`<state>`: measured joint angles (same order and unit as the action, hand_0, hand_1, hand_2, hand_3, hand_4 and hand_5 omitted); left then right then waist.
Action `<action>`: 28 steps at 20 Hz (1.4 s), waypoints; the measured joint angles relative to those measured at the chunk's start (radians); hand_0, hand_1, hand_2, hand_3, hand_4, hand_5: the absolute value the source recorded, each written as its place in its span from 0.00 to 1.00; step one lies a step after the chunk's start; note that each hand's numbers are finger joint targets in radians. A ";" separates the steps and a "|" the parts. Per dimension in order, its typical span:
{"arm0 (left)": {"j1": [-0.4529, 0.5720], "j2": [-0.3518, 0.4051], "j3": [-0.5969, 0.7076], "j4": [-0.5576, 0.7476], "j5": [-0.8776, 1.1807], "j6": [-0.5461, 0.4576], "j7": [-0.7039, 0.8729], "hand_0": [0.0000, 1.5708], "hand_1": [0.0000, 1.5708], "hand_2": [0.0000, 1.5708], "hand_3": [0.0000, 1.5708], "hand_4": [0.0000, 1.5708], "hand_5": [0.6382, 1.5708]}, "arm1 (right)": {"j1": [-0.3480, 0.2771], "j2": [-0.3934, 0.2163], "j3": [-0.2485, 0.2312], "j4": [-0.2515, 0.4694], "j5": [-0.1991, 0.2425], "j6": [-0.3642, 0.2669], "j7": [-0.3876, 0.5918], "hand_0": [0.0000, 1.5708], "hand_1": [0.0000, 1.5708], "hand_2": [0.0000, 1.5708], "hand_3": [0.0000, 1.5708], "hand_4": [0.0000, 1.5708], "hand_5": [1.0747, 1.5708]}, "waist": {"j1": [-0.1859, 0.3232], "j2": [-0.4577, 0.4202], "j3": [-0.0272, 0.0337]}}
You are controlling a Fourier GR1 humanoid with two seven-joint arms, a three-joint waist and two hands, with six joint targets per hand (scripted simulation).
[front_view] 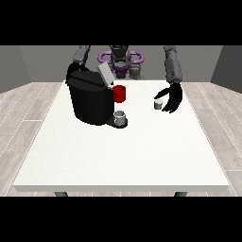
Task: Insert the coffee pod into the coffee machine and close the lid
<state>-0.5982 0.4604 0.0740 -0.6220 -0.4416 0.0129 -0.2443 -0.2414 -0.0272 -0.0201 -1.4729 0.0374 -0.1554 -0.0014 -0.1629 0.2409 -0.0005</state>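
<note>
A black coffee machine (90, 100) stands on the white table (123, 151) at the left, its grey lid (105, 73) tilted up and open. A grey cup (120, 116) sits on the machine's drip base, and a red part (120, 93) shows at its right side. A small grey coffee pod (158, 105) stands on the table right of the machine. The hand at the view's right (171, 98) hovers just beside the pod, fingers spread and relaxed, not closed on it. The hand at the view's left is partly hidden behind the machine; some of it (81, 56) shows above.
The table's front half lies bare between the machine and the near edge (123, 188). The robot's torso (121, 60) stands behind the far edge. Wooden floor surrounds the table.
</note>
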 measured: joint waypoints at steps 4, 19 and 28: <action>-0.020 -0.029 0.003 0.027 -0.030 0.080 -0.017 0.52 0.52 0.62 0.47 0.25 1.00 | 0.011 0.012 0.011 -0.002 0.001 0.000 -0.010 0.00 0.00 0.00 0.00 0.32 1.00 | -0.011 0.003 0.0001; -0.073 -0.014 -0.029 0.094 -0.140 0.128 -0.071 0.93 0.93 0.93 0.90 0.39 1.00 | 0.017 0.005 -0.023 0.028 -0.042 0.015 -0.043 0.00 0.00 0.00 0.00 0.27 1.00 | -0.007 -0.009 0.0009; -0.178 -0.017 -0.043 0.033 -0.137 -0.009 -0.078 0.80 0.80 0.84 0.83 0.34 1.00 | 0.015 0.010 -0.031 0.109 -0.051 0.010 -0.034 0.00 0.00 0.00 0.00 0.32 1.00 | 0.011 -0.082 0.0007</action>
<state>-0.7767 0.4437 0.0309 -0.5888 -0.5783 0.0038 -0.3222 -0.2268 -0.0176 -0.0511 -1.3642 -0.0132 -0.1453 -0.0356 -0.1517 0.1586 0.0002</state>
